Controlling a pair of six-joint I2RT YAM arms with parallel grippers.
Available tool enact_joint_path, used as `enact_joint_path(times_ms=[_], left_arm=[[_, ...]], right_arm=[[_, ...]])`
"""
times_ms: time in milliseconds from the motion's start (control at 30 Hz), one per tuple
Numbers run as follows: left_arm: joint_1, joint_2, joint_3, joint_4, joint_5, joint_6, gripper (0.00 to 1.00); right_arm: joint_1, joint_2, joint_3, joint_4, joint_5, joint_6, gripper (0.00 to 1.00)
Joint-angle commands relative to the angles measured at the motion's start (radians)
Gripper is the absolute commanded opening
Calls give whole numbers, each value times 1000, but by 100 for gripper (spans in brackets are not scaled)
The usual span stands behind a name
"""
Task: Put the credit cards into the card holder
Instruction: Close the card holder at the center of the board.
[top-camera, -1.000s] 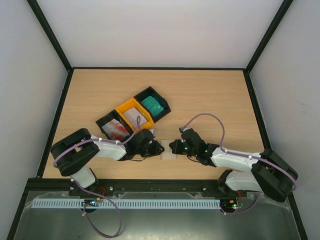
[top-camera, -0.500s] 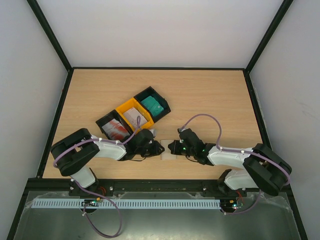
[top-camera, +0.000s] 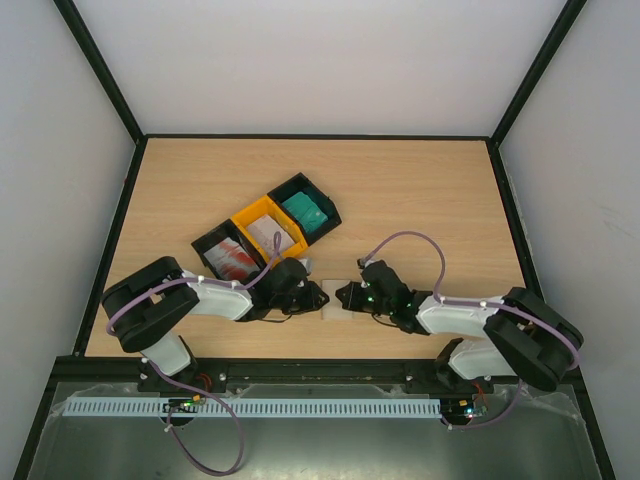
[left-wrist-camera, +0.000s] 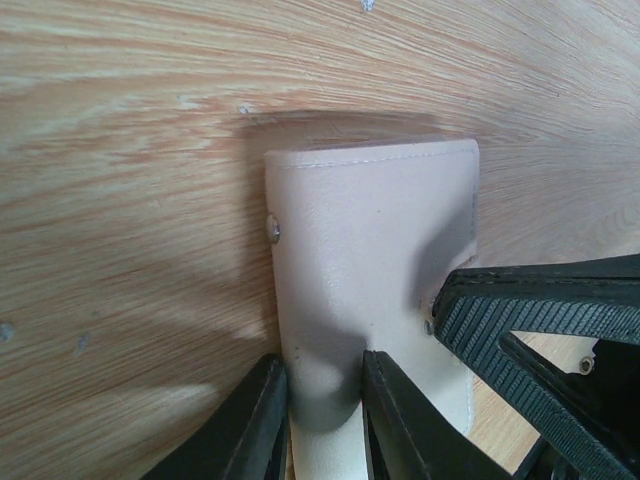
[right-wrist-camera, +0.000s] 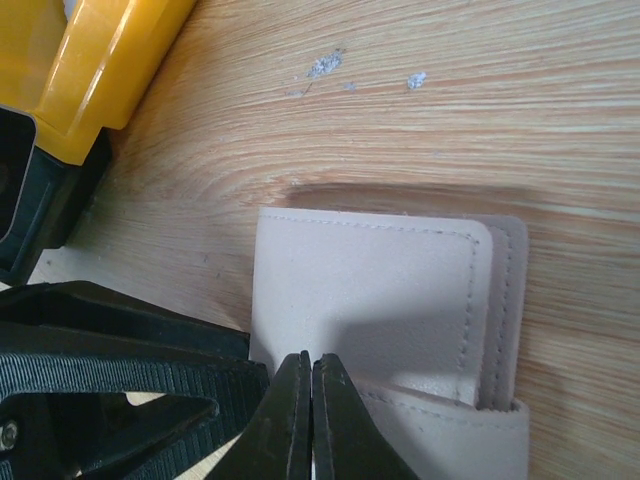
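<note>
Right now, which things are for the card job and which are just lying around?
For the job: card holder, credit cards, left gripper, right gripper.
Just lying about: yellow tray, black trays, only holding the cards.

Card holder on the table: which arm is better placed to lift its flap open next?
Right, probably. The right claw is shut with its tips at the flap edge of the card holder; the left claw seems to pinch its other end, steadying it.
</note>
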Motion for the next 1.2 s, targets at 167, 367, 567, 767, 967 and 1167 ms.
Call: enact_joint_path(times_ms=[167,367,567,767,967,1167], left_arm=[[-13,37,-22,-63,-10,4,24],[-14,38,-20,-60,-7,3,24],[-18,44,-17,-58,-4,3,24],[-19,49,-19,-56,-4,0,24],[-20,48,-19,-58,-4,2,24],[-21,46,-19,-60,-4,3,24]], right_arm=[[-1,-14,-87,61,-18,52,2],[-1,7,-125,123,-32,82,2],[0,21,-173,180,-37,86,2],[-1,46,-182,195,-24,83,2],[-2,24,-118,155,-2,74,2],[-1,8,-76,136,-7,77,2]])
